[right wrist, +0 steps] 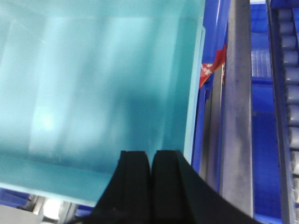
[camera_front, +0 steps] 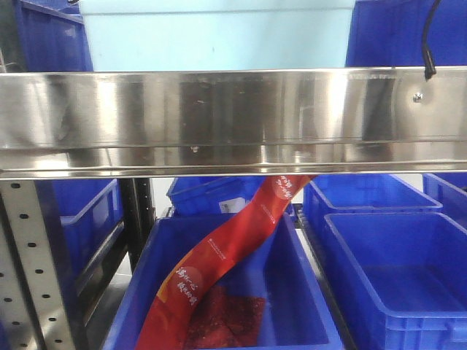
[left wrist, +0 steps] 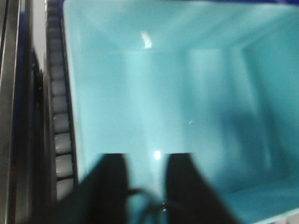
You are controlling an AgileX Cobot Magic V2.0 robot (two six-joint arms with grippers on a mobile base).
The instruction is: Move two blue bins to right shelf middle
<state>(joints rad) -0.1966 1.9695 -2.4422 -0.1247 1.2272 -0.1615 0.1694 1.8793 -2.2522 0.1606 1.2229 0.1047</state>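
Your light teal bin [camera_front: 211, 33] sits on the steel shelf [camera_front: 233, 117], above the blue bins [camera_front: 394, 270] below. Your left hand [left wrist: 145, 186] hangs released inside it; your right hand [right wrist: 150, 186] looks clenched at the bin's rim, though blur hides any grip.

A steel shelf rail [camera_front: 233, 120] crosses the front view, with a perforated upright [camera_front: 33, 270] at the lower left. On the level above it sits a light teal bin [camera_front: 215, 33], flanked by dark blue bins [camera_front: 51, 36]. Below, a near blue bin [camera_front: 226, 292] holds a red packet strip [camera_front: 219, 262]; further blue bins [camera_front: 398, 281] sit to the right.
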